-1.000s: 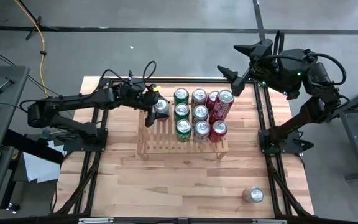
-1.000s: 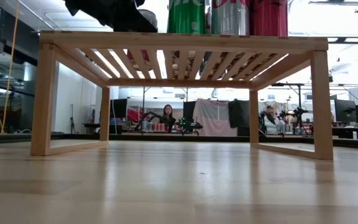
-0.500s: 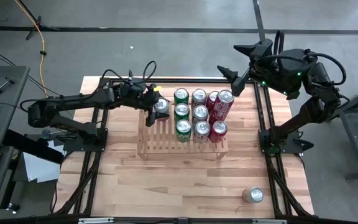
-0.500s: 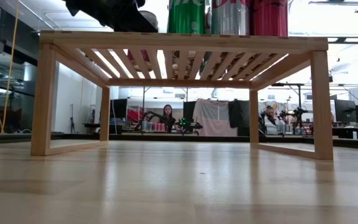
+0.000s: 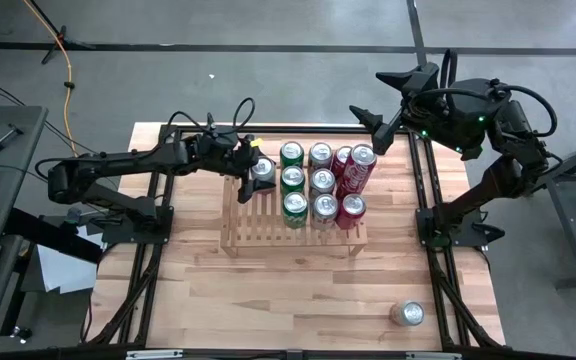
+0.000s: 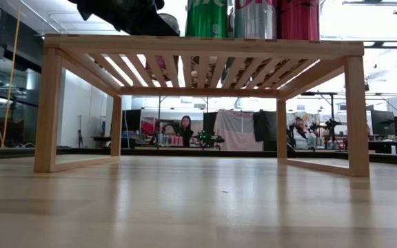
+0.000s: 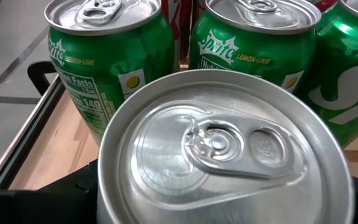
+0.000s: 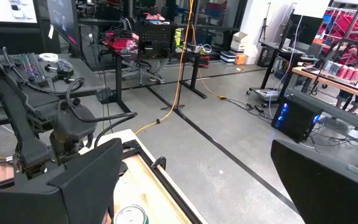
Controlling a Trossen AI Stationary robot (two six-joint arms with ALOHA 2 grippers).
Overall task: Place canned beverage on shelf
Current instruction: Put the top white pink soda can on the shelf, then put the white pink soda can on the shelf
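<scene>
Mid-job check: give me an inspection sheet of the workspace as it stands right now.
Surface: wooden table, mostly bare in front.
Job's things: shelf carries green, silver and red cans; one silver can at its left rear corner; a loose can stands on the table's front right.
Clutter: nothing seen.
Grippers: left gripper around the silver can on the shelf; right gripper open, raised behind the shelf.
Cables: orange cable on the floor, rear left.
Surroundings: desks, equipment, seated people beyond the table.
</scene>
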